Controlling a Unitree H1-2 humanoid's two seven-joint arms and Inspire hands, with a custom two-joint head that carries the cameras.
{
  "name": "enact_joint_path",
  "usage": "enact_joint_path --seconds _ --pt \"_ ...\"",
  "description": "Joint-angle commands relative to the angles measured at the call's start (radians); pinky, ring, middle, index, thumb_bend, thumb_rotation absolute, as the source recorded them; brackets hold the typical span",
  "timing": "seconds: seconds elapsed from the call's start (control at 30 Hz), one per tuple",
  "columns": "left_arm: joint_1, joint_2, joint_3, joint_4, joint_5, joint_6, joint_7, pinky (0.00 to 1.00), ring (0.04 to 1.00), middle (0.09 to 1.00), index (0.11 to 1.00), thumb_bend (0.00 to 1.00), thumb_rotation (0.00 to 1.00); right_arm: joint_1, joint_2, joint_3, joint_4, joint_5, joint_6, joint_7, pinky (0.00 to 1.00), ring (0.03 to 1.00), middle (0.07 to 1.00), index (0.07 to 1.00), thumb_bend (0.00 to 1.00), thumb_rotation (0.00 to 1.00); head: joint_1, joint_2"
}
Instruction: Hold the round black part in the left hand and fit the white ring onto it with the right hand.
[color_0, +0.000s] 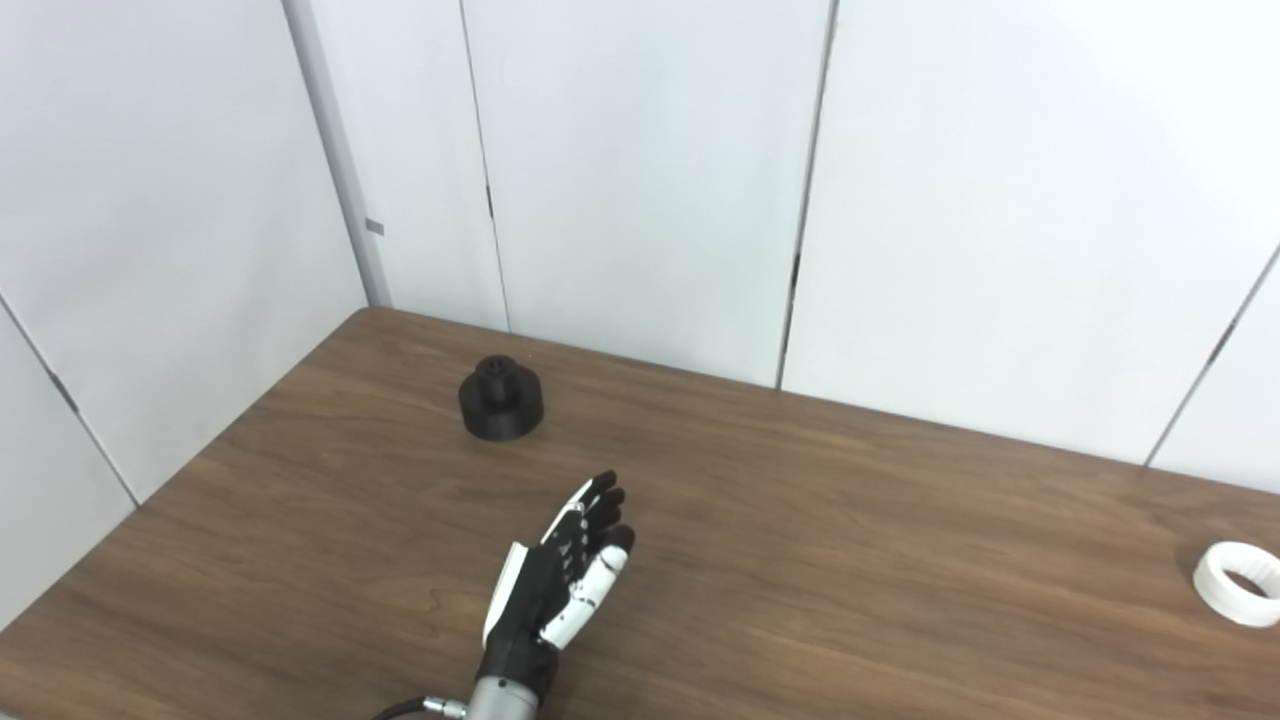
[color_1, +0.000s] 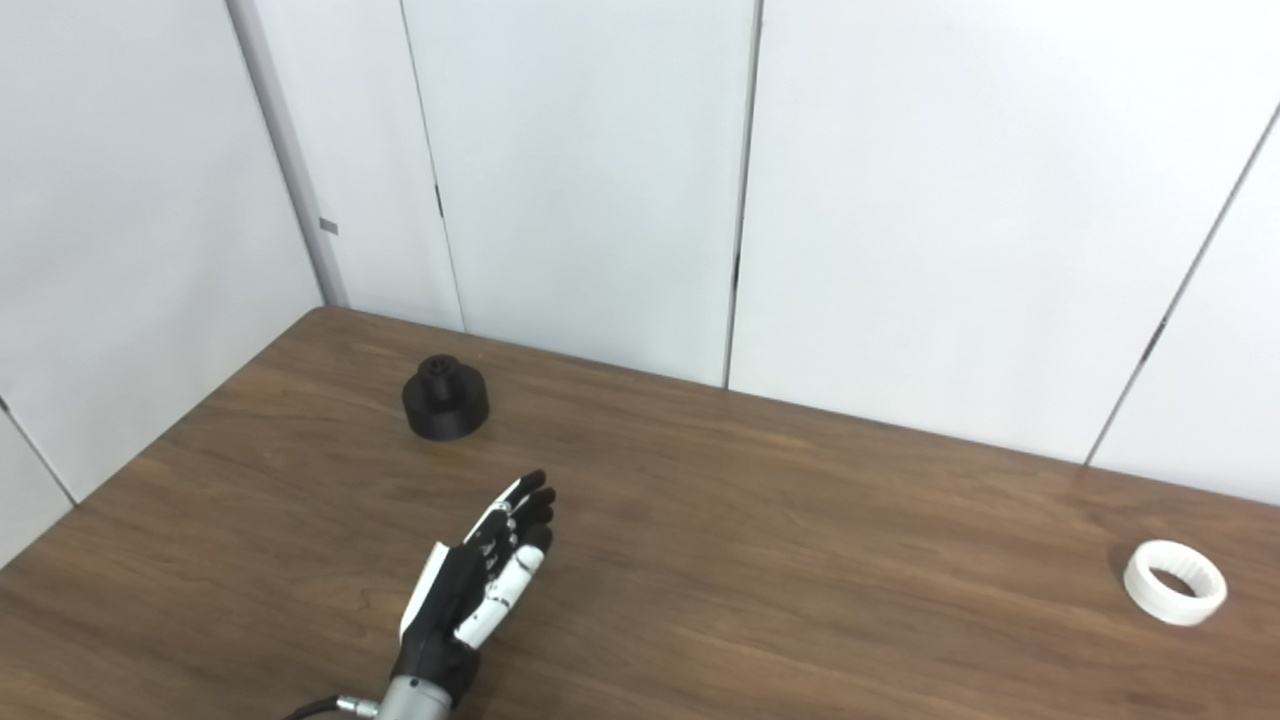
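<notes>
Wooden table (color_0: 800, 560), left hand (color_0: 560, 590) open and empty, round black part (color_0: 500, 400) beyond it, apart

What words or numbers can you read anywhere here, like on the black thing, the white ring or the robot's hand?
None: no words, numbers or signs can be read in either view.
The round black part is plain black.
The white ring is plain white.
The left hand shows only small pale dots on its fingers, not letters.
The small grey tag on the wall post is too small to read.
</notes>
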Motion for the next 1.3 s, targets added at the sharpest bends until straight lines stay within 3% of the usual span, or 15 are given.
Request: enact_joint_path --seconds 0.0,0.4,0.57,0.67,0.77,0.93,1.1,1.27 --pt "-0.010 0.006 -0.001 -0.011 0.015 -0.037 0.009 0.88 0.906 0.915 0.925 0.57 0.61 0.008 -0.018 0.006 -0.014 -0.004 0.005 -0.010 1.00 1.000 1.000 1.000 0.61 1.00 0.001 0.001" --pt "-0.011 -0.001 0.002 -0.008 0.022 -0.034 0.009 0.88 0.906 0.907 0.920 0.59 0.63 0.016 -0.026 0.008 -0.020 0.011 0.013 -0.018 1.00 1.000 1.000 1.000 0.60 1.00 0.015 0.004" --pt "-0.007 0.008 -0.007 -0.035 0.080 -0.025 0.019 0.88 0.906 0.909 0.929 0.59 0.63 0.014 -0.026 0.007 -0.017 0.017 0.013 -0.017 1.00 1.000 1.000 1.000 0.59 1.00 0.016 0.005" --pt "-0.009 0.014 -0.006 -0.072 0.104 -0.007 0.018 0.90 0.916 0.909 0.929 0.67 0.53 0.014 -0.028 0.006 -0.013 0.020 0.008 -0.015 1.00 1.000 1.000 1.000 0.60 1.00 0.015 0.006" --pt "-0.029 0.029 0.007 -0.113 0.168 0.026 0.030 0.90 0.910 0.914 0.942 0.74 0.44 0.014 -0.029 0.008 -0.014 0.021 0.004 -0.012 1.00 1.000 1.000 1.000 0.59 1.00 0.016 0.007" --pt "-0.084 0.061 0.050 -0.165 0.254 0.145 0.045 0.94 0.931 0.933 0.953 0.80 0.35 0.013 -0.037 0.010 0.007 0.012 -0.018 -0.011 1.00 1.000 1.000 1.000 0.61 1.00 0.026 0.005" --pt "-0.149 0.124 0.073 -0.174 0.425 0.258 0.067 0.93 0.939 0.937 0.953 0.87 0.37 0.014 -0.042 0.015 0.011 0.010 -0.019 -0.013 1.00 1.000 1.000 1.000 0.62 1.00 0.028 0.006" --pt "-0.217 0.199 0.087 -0.142 0.554 0.317 0.090 0.79 0.897 0.921 0.940 0.91 0.42 0.013 -0.041 0.016 0.012 0.011 -0.017 -0.017 1.00 1.000 1.000 1.000 0.61 1.00 0.030 0.007"
